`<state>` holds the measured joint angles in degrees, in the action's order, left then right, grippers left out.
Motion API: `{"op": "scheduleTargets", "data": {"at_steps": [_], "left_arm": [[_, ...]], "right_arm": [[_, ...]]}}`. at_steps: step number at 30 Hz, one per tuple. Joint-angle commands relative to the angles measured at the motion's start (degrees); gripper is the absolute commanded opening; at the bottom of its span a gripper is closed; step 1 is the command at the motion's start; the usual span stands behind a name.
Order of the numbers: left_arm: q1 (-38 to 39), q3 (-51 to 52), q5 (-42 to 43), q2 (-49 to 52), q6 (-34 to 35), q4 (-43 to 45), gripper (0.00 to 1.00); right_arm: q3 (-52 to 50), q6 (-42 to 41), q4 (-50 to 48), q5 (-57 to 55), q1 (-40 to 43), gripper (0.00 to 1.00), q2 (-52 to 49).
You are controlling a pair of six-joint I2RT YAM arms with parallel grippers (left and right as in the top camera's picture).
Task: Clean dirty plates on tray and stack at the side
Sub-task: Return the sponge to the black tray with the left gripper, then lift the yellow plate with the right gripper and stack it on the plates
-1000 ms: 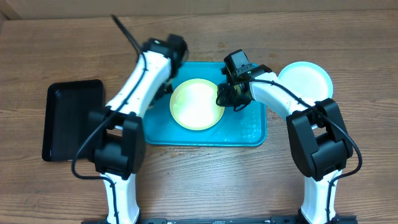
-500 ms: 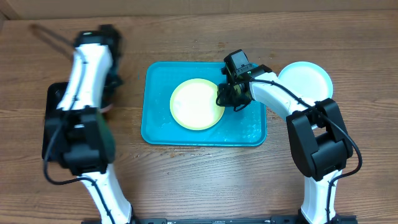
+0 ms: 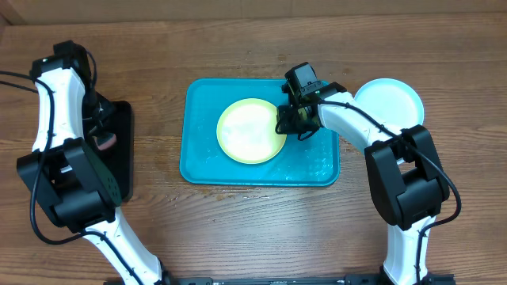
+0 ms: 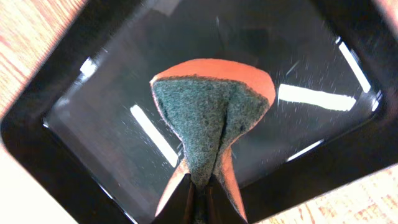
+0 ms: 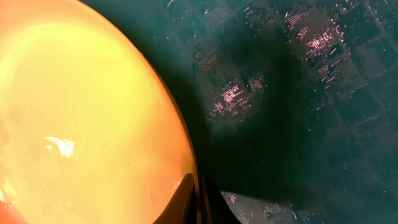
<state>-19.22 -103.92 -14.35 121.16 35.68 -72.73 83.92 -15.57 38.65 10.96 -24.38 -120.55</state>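
Overhead view bright, even, sharp. Strip-light glare streaks the black tray (image 4: pixel 112 74); right wrist view dim, yellow-green plate (image 5: pixel 74 124) blown out orange.

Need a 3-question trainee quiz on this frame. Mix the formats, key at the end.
1. Of the turquoise tray and the black tray, which holds a plate, and what colour is it?
2. True or false: the right gripper is open, clear of that plate.
3. The left gripper holds the sponge over: A the black tray; B the turquoise tray; C neither.
Key: 1 the turquoise tray; it holds the yellow-green plate. 2 false, it is shut on the plate's rim. 3 A.
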Motion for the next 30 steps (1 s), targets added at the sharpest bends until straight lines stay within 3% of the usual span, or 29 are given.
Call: {"op": "scheduleTargets", "data": {"at_steps": [1,9,15,20,21,24,28,30], "left_arm": [[-0.1,2.0,2.5,0.6,-2.9,0.2,0.11],[-1.4,1.8,1.4,0.6,-3.0,0.7,0.12],[-2.8,-5.0,3.1,0.5,-4.8,-5.5,0.14],[-2.9,-12.6,14.5,-0.3,-14.7,-7.4,0.17],[-2.8,-13.6,16.6,-0.3,-16.1,-7.3,0.2],[-2.6,-14.0,19.2,-0.3,-16.2,-5.8,0.59],[-2.1,-13.4,19.3,-0.3,-16.0,-4.8,1.0],[-1.8,-13.4,19.3,-0.3,-16.0,-4.8,1.0]], "right_arm": [[-0.3,0.8,-0.2,-1.1,0.3,0.04,-0.1],[-0.3,0.8,1.3,-1.0,0.3,0.04,-0.1],[0.6,1.8,1.2,0.8,0.3,0.04,-0.1],[3.9,8.1,3.9,-0.3,0.0,0.04,0.6],[5.2,8.6,5.4,-2.1,-0.1,0.04,1.0],[9.3,10.1,9.8,-9.9,-1.2,0.04,2.2],[15.8,11.5,16.2,-27.9,-4.7,0.04,3.9],[18.8,11.6,18.8,-37.5,-7.0,0.04,4.6]]}}
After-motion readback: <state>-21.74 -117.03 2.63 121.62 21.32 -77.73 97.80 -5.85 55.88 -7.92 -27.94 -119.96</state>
